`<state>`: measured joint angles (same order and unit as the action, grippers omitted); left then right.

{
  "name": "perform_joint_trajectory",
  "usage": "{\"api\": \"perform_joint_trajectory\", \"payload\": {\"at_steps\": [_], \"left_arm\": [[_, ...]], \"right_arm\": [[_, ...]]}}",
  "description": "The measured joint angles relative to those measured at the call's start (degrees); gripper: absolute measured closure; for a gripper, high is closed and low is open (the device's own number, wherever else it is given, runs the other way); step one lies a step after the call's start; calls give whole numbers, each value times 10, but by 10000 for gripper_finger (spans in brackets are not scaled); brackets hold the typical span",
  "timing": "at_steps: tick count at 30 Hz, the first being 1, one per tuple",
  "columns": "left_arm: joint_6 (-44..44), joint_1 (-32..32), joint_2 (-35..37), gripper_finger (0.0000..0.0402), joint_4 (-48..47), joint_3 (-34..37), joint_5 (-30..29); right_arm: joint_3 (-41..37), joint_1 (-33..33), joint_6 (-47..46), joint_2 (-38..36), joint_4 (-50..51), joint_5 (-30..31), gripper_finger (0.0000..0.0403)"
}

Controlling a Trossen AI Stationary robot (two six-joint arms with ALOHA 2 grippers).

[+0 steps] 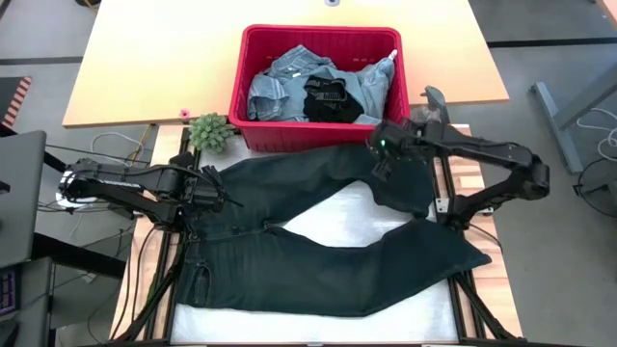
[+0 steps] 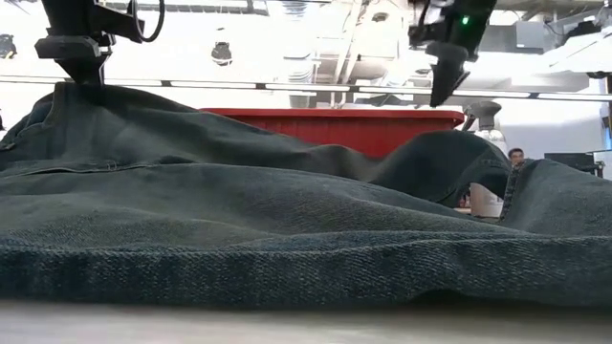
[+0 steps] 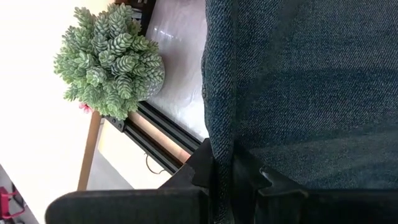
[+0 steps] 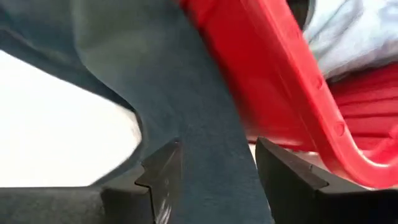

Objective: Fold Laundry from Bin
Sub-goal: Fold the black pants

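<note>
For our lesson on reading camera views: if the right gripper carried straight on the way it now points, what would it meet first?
Most likely the dark jeans: the right gripper is open with the denim lying between its fingers. The red bin runs close alongside, though depth there is hard to judge.

Wooden table (image 1: 145, 58) on grey floor (image 1: 549, 39).

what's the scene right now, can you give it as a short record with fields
garment on table: dark jeans spread flat, legs apart in a V
left hand: shut on the jeans' edge, near the plant
right hand: open, fingers either side of a jeans leg by the bin
bin: red bin beyond the jeans, holding light blue denim and a black piece
</note>
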<state>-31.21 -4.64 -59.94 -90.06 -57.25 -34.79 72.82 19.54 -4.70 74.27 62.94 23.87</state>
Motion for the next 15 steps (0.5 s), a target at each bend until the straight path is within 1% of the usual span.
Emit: {"api": "perform_joint_trajectory", "payload": {"at_steps": [2,4,8,13,15], "left_arm": [[-4,0,0,391,0,0,0],[-10,0,0,391,0,0,0],[-11,0,0,391,0,0,2],[-11,0,0,391,0,0,0],[-13,0,0,391,0,0,0]], "right_arm": [[0,24,10,8,11,-21,174],[0,35,23,17,17,-31,174],[0,51,48,27,52,-34,174],[0,72,50,27,45,-73,174],[0,74,53,27,39,-79,174]]}}
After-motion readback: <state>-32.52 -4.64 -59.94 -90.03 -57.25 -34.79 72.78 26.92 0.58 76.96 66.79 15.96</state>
